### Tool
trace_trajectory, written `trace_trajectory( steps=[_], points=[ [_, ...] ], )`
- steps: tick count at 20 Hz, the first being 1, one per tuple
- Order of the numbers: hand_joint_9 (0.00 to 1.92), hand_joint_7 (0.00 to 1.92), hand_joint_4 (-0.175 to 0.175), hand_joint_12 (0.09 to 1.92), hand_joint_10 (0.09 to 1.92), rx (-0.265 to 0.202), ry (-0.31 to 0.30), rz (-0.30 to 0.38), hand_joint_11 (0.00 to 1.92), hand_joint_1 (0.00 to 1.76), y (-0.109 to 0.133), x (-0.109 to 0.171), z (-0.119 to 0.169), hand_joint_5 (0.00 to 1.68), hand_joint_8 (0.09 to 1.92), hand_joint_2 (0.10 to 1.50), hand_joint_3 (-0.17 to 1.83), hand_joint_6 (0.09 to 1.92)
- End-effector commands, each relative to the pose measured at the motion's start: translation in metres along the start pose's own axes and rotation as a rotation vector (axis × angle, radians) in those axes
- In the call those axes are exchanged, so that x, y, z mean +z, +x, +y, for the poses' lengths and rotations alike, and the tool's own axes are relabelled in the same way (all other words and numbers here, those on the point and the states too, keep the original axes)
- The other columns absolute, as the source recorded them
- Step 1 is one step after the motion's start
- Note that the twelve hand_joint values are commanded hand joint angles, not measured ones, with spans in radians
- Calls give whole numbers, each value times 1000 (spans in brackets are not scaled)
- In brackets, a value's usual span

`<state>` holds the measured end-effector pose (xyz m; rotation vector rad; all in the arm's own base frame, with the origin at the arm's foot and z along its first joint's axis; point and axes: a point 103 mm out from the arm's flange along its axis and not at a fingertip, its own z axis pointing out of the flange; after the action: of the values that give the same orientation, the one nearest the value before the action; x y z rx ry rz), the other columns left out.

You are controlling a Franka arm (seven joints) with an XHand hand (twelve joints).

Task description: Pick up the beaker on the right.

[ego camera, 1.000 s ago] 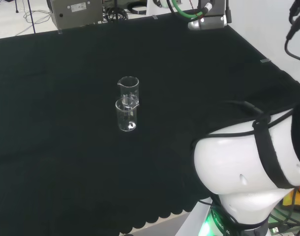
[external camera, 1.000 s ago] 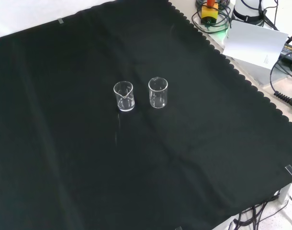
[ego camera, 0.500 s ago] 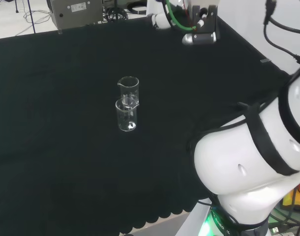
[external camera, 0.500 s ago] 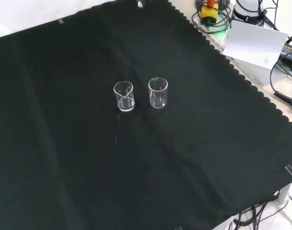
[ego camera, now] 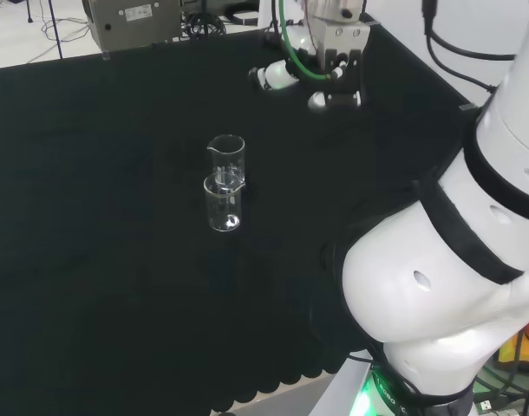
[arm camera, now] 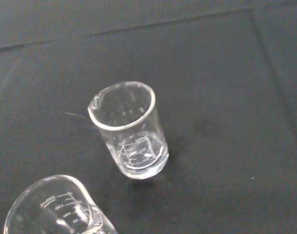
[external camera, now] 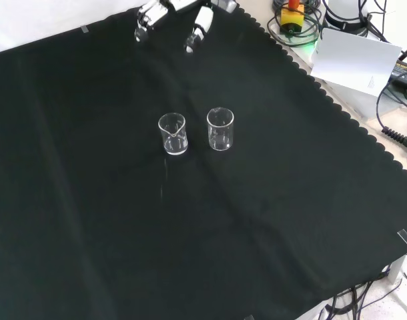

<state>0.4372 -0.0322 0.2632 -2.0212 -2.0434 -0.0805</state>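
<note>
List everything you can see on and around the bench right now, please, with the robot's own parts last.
Beakers: two, clear glass, upright and empty near the cloth's middle; in the front view one on the left, one on the right, apart.
Cloth: one, black, covering the bench, scalloped edge.
Paper sheet: one, white, beyond the cloth's right edge in the front view.
Cables: several, black, beside the sheet.
Arm links: white, at the head view's right.
Hand: one, black and white, at the front view's top, fingers straight, apart from the beakers.
</note>
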Motion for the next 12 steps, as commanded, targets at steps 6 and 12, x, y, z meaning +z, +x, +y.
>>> trace_trajectory(
  steps=[6, 12],
  points=[
    [315, 203, -26, 1263, 668, -30, 35, 116, 0, 743, -20, 61, 26, 362, 638, 783, 363, 87],
    [319, 201, -29, 1290, 669, -41, 65, 157, 0, 796, -25, 85, 38, 375, 652, 658, 524, 87]
  ],
)
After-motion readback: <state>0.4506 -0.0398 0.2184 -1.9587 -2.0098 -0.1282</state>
